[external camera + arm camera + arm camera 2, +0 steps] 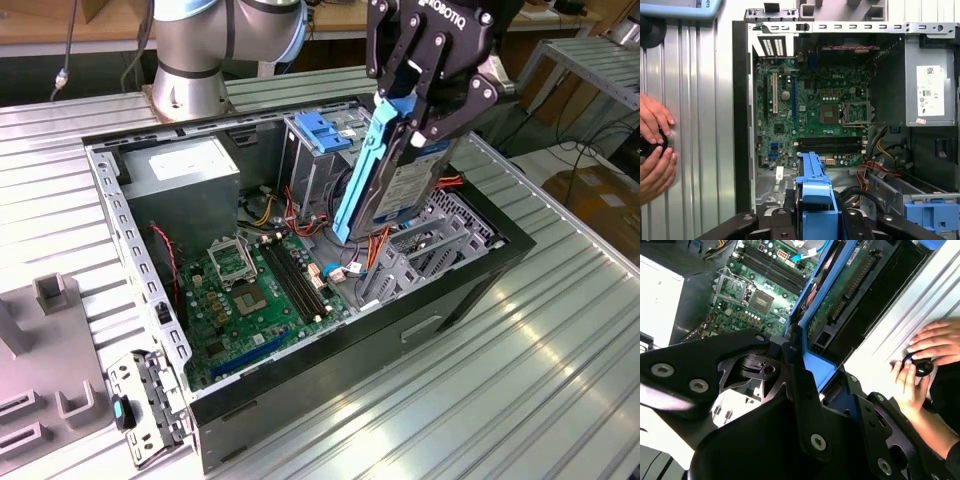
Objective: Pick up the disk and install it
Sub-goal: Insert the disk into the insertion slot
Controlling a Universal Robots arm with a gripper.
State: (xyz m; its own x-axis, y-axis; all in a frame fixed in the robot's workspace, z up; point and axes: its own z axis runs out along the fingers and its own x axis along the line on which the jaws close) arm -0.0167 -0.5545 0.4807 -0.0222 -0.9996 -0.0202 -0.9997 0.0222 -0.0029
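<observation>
Ribbed metal table [560,380] carries the open computer case [128,235], and near its drive cage [310,175] I hold the disk [410,185] clamped in the gripper [432,122]: picked up, not yet installed.

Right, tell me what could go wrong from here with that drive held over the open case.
1. The gripper holds the disk tilted, its lower end near loose red and orange cables; lowering could snag or pinch them.
2. The blue side rail hangs close to the metal cage and might catch its edge.
3. A person's hands rest on the table beside the case, perhaps within the arm's sweep.
</observation>
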